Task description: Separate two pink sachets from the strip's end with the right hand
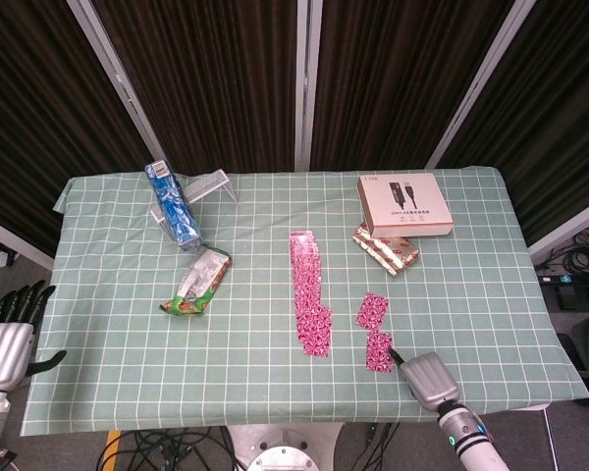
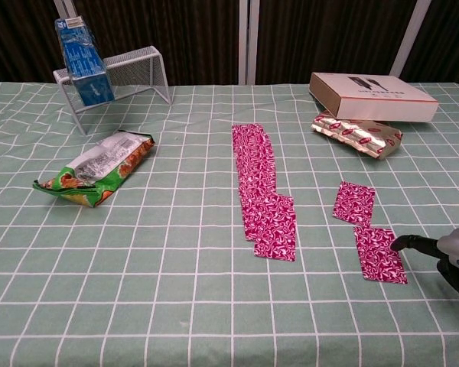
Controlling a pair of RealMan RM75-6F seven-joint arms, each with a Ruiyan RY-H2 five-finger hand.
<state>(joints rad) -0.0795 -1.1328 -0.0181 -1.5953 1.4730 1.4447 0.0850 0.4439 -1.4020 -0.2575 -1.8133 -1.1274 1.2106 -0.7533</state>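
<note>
Two pink sachets (image 2: pixel 369 231) lie loose on the green cloth (image 1: pixel 491 285), to the right of the strip (image 2: pixel 262 191) and apart from it. My right hand (image 1: pixel 427 377) touches the nearer one's right edge with a fingertip (image 2: pixel 402 243), gripping nothing. My left hand (image 1: pixel 7 334) waits spread and empty off the table's left side.

green checked table (image 1: pixel 471 294), pink strip (image 1: pixel 309 292), sachets (image 2: pixel 379 253)

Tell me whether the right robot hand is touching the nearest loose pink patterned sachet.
Touching: in the chest view, the right robot hand rests a dark fingertip on the pink sachet.
</note>
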